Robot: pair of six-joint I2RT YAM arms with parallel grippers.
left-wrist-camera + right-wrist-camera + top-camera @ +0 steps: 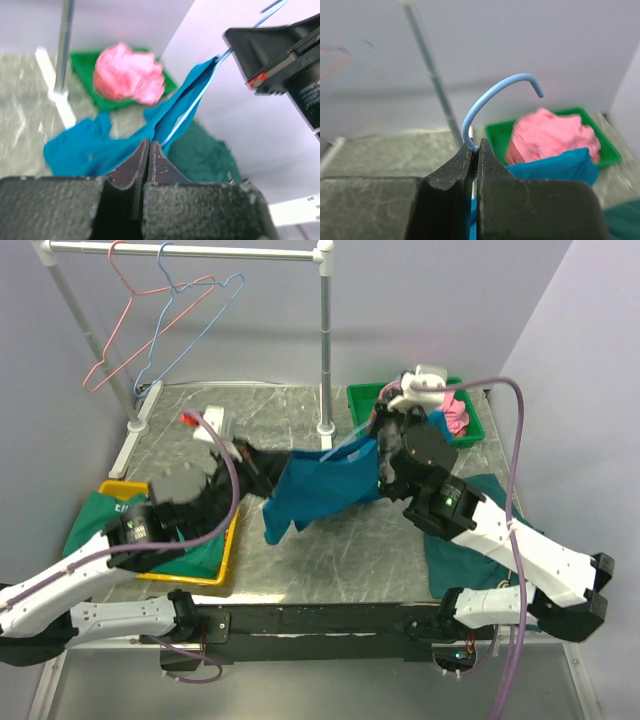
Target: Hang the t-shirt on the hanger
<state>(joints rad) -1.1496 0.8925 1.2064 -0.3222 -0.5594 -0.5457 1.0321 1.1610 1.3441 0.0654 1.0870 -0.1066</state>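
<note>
Nothing here I can read: the white lettering on the black housing [306, 95] and the print on the dark green shirt [92, 525] are too small.

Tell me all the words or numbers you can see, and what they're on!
White print on the dark green shirt in the yellow bin: too small to read.
Tiny white lettering on the right arm's black casing, left wrist view: blurred, unreadable.
Nothing else shows any writing.

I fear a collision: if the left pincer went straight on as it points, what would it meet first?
More of the t-shirt that the left pincer grips, draped over the hanger wire just beyond; depth is unclear.
</note>
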